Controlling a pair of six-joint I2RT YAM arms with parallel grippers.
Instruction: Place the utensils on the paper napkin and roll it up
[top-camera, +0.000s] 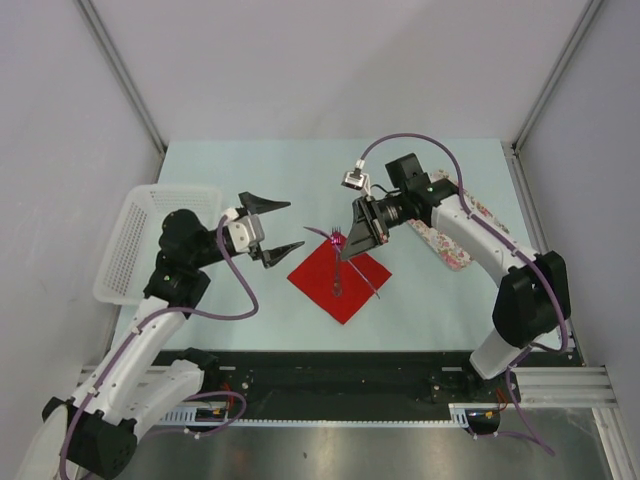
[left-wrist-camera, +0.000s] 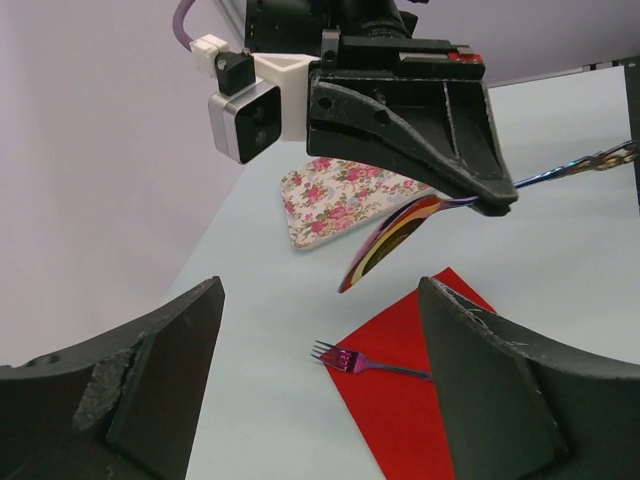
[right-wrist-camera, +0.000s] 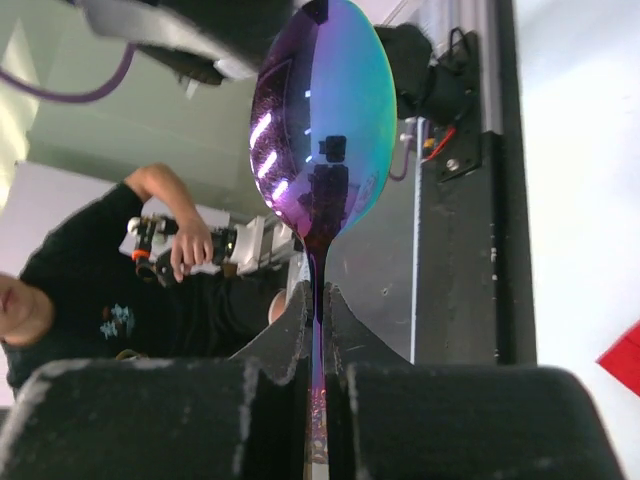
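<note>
We pinch the spoon (right-wrist-camera: 322, 130) by its handle in our right claw (top-camera: 347, 243) over the far corner of the napkin (top-camera: 318, 283), where the fork (left-wrist-camera: 365, 362) lies, while our left claw (top-camera: 292, 226) gapes wide and empty.

Left arm (top-camera: 150, 345), right arm (top-camera: 478, 232): white shells, black joint housings, black bases. Purple cable (top-camera: 410, 137) looped along each. Left gripper (top-camera: 295, 225), right gripper (top-camera: 345, 252): black tapered fingers, inner edges scuffed grey. White bracket (left-wrist-camera: 290, 75) with grey camera block (left-wrist-camera: 245, 118) on right wrist.
</note>
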